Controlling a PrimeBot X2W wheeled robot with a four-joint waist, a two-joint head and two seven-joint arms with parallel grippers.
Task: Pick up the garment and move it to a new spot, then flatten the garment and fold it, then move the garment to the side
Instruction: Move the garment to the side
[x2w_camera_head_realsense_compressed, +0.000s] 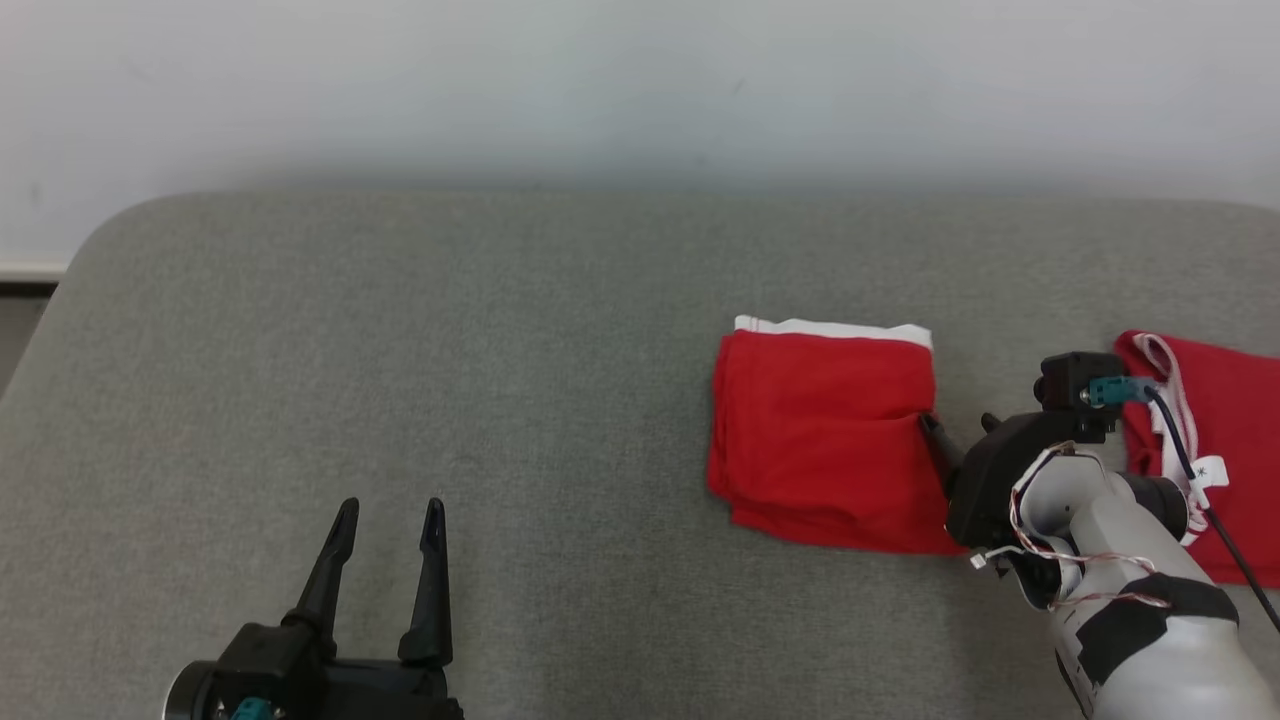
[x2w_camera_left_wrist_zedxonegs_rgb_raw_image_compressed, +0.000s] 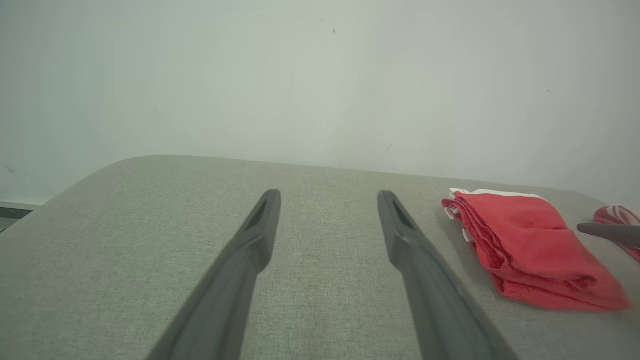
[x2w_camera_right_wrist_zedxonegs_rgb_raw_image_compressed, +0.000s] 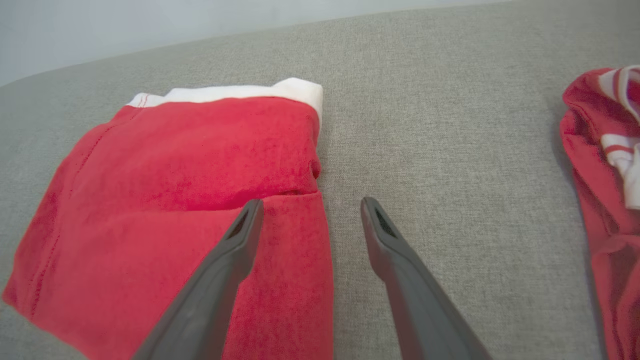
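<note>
While the folded garment (x2w_camera_head_realsense_compressed: 820, 440) lies at four o'clock awaiting its move aside, we judge the grip should pinch every layer at its edge.
Nearest, at seven o'clock, our left tool (x2w_camera_head_realsense_compressed: 390, 508) hangs wide open and empty above the counter (x2w_camera_head_realsense_compressed: 500, 350). Farther on, our right tool (x2w_camera_right_wrist_zedxonegs_rgb_raw_image_compressed: 311, 202) gapes too, holding nothing, and straddles the garment's three o'clock edge. A second red garment (x2w_camera_head_realsense_compressed: 1230, 440) lies apart at three o'clock.

The left gripper (x2w_camera_head_realsense_compressed: 391, 505) is hovering, fingers spread wide; well to its right, the right gripper (x2w_camera_head_realsense_compressed: 957, 425) is gaping too.
</note>
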